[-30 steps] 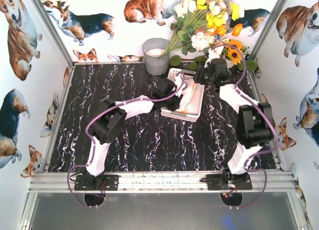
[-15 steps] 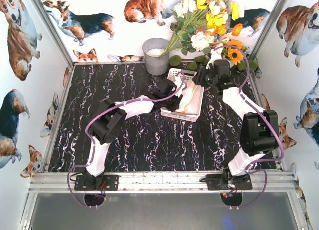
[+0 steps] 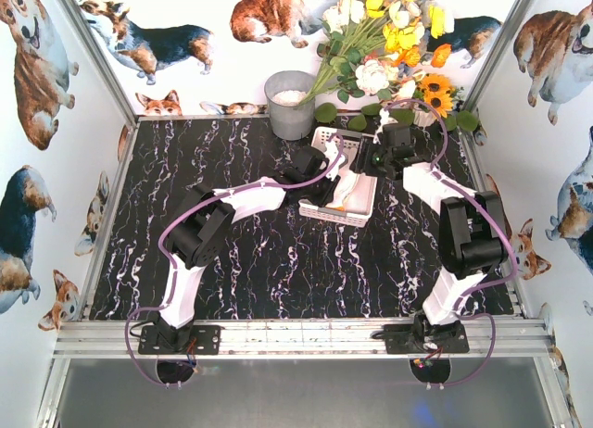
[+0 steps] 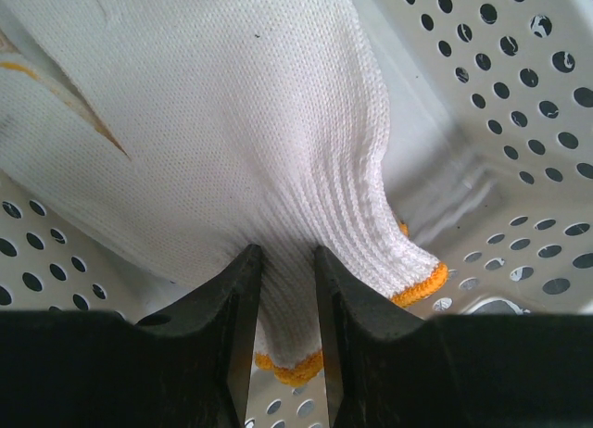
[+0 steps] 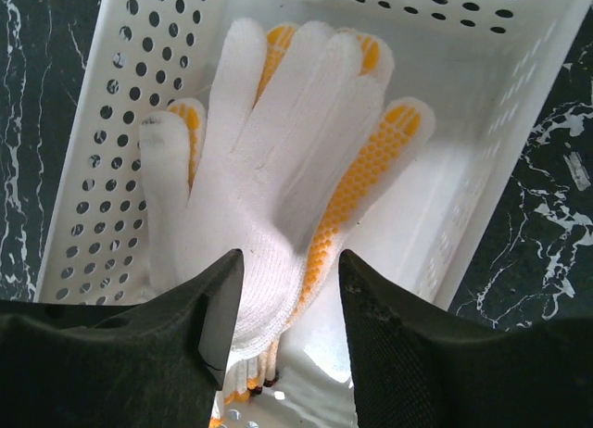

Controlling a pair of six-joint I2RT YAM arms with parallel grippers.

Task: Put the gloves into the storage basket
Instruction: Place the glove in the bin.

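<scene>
White knit, ribbed at the cuff and edged in orange, is pinched between the fingers of the left end effector (image 4: 284, 258). The jaws stand almost closed, with only the thickness of the white glove (image 4: 213, 122) between them. From that grip the glove spreads away over the floor of the storage basket (image 4: 519, 85), whose perforated walls rise close on both sides of the fingers. The cuff looks to be at or just above the floor, so this glove is already inside.

The right end effector (image 5: 289, 266) hangs over the same basket with its jaws wide apart and nothing between them. Directly below it a white glove lies palm down, probably the one the left arm has by the cuff. Under that lies an orange-dotted glove (image 5: 371, 169), its fingertips pointing away from the fingers. Beyond the basket rim on either side is the dark marbled counter (image 5: 547, 215), and no glove shows on it in any view.

The step in hand looks like the release of the last glove, so the task seems close to done. The next move calls for the left jaws to open and let the cuff drop. The arm should then rise straight up, clear of the near wall, so it does not snag the knit or drag the light basket along.
</scene>
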